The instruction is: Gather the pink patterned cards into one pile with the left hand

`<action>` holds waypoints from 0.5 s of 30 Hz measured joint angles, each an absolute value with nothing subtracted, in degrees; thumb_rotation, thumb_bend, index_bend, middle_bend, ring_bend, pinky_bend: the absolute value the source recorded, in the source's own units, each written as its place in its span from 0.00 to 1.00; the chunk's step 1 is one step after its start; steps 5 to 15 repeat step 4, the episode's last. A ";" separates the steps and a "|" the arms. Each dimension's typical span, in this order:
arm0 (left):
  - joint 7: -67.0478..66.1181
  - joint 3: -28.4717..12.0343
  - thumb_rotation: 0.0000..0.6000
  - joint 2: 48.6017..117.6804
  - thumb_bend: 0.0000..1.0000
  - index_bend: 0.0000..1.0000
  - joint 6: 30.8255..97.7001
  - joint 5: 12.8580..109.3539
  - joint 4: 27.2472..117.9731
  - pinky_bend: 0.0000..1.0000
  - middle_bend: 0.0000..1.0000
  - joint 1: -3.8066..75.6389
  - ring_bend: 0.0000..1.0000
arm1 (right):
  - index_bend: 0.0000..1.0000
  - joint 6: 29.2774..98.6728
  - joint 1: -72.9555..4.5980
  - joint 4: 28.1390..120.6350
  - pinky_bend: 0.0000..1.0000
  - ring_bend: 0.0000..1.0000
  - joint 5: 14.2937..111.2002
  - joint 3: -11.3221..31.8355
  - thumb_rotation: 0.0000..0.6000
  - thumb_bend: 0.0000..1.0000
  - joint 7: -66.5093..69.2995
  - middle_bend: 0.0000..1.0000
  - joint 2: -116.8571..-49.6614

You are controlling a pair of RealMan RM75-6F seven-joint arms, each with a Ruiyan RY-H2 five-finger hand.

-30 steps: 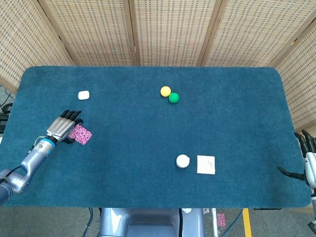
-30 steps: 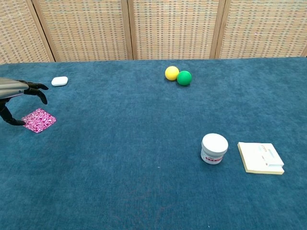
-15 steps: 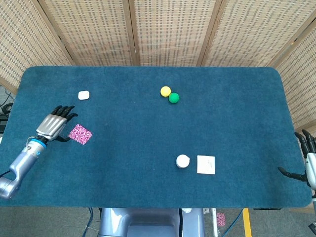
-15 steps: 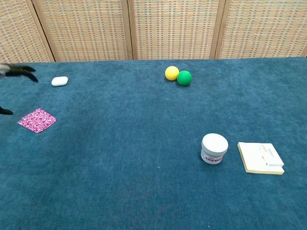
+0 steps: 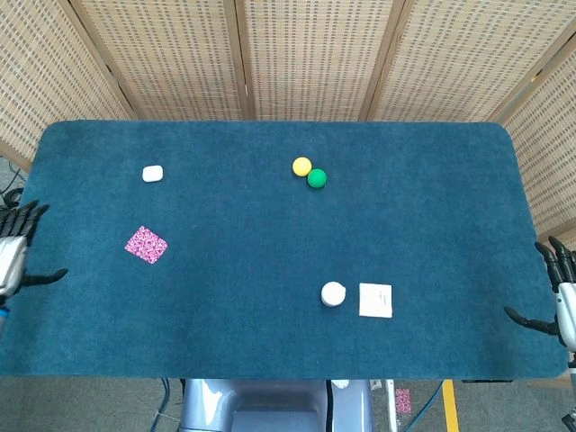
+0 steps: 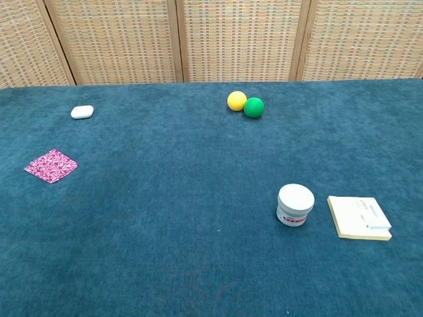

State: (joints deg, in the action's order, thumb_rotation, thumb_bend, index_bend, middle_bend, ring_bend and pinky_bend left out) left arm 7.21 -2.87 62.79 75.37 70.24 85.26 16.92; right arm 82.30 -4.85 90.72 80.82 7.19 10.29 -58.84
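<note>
Blue-green felt covers the surface (image 5: 270,270), where the pink patterned cards (image 5: 146,244) lie as a single flat diamond-shaped pile toward its left side, well apart from everything else and touched by neither hand; whether the pile holds one card or several cannot be told from either view. At the far left edge of the head view, the left hand (image 5: 13,255) hangs just off the surface with its dark fingers spread and nothing in its grasp, clear of the cards. At the opposite edge, the right hand (image 5: 558,297) sits beyond the right rim of the surface, fingers likewise apart and empty. Neither hand appears in the chest view. A small white rounded object (image 5: 152,173) rests behind the pile, nearer the back edge. Toward the middle of the back half, a yellow ball (image 5: 301,166) and a green ball (image 5: 316,178) sit touching, the green one to the right and slightly nearer the camera. In the front right area, a white jar (image 6: 295,205) with a red-marked label stands upright just beside a pale notepad (image 6: 359,217), which lies flat to its right. Woven wicker screens (image 5: 297,54) with wooden frames stand behind the surface across the whole background.
</note>
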 measured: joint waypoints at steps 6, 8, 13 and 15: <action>5.02 -2.86 1.00 61.82 0.00 0.00 82.70 69.12 89.72 0.00 0.00 11.28 0.00 | 0.00 83.33 -4.50 91.15 0.00 0.00 81.44 6.99 1.00 0.00 9.46 0.00 -58.86; 5.02 -2.86 1.00 61.82 0.00 0.00 82.70 69.12 89.72 0.00 0.00 11.28 0.00 | 0.00 83.33 -4.50 91.15 0.00 0.00 81.44 6.99 1.00 0.00 9.46 0.00 -58.86; 5.02 -2.86 1.00 61.82 0.00 0.00 82.70 69.12 89.72 0.00 0.00 11.28 0.00 | 0.00 83.33 -4.50 91.15 0.00 0.00 81.44 6.99 1.00 0.00 9.46 0.00 -58.86; 5.02 -2.86 1.00 61.82 0.00 0.00 82.70 69.12 89.72 0.00 0.00 11.28 0.00 | 0.00 83.33 -4.50 91.15 0.00 0.00 81.44 6.99 1.00 0.00 9.46 0.00 -58.86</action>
